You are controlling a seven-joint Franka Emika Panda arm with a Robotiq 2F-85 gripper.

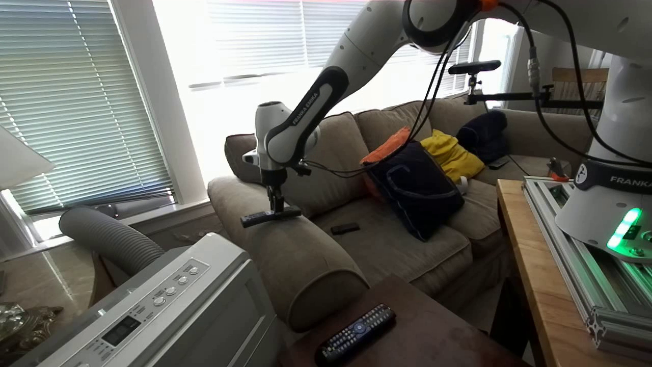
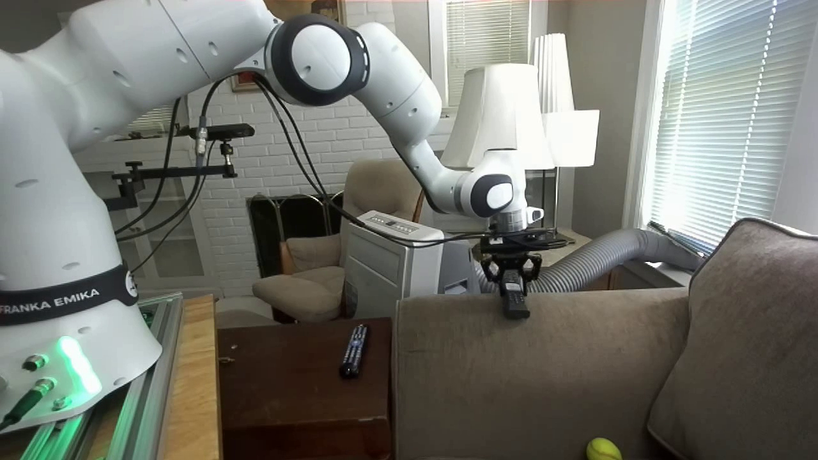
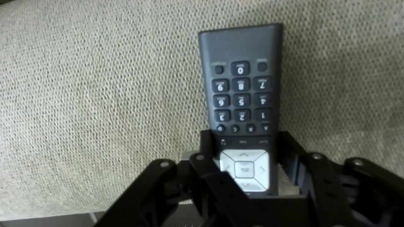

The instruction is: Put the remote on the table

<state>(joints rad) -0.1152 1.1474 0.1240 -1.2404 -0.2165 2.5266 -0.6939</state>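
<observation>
One slim remote (image 1: 262, 218), matte & dark, is held crosswise by the gripper (image 1: 276, 208) in an exterior view, at the top of the rounded sofa armrest (image 1: 290, 255); can't tell if it touches the fabric. A small blk slab (image 1: 345, 228), remote-shaped, lies on the tan seat cushion (image 1: 392, 255), near a navy pillow (image 1: 420, 183). A longer glossy remote (image 1: 355, 334) w/ pale btns lies on the wooden table (image 1: 433, 331): low, dark brn, smooth flat top. Portable AC (image 1: 219, 306) = white box, w/ a ribbed gray hose (image 1: 112, 234) behind. White robot arm (image 1: 367, 51) arches high, then slopes down, wrist approx. vert. In an exterior view the slim remote (image 2: 514, 300) is foreshortened, keys up, well apart from the wooden table. Bkgd: painted brick wall (image 2: 223, 185), pleated lampshade (image 2: 555, 70). Fuzzy yellow tennis ball (image 2: 602, 449) at bottom, beside the armrest. Arm reaches out from its base (image 2: 64, 358), elbow high, gripper pointing straight down. Wrist view: slim remote's face is charcoal, w/ white-digit number keys upside down, small A–D keys & a square silver nav pad (image 3: 252, 170); coarse beige weave all round. Blk finger pads (image 3: 206, 142) press both long sides, so the pincer's narrowed & clamped on it.
</observation>
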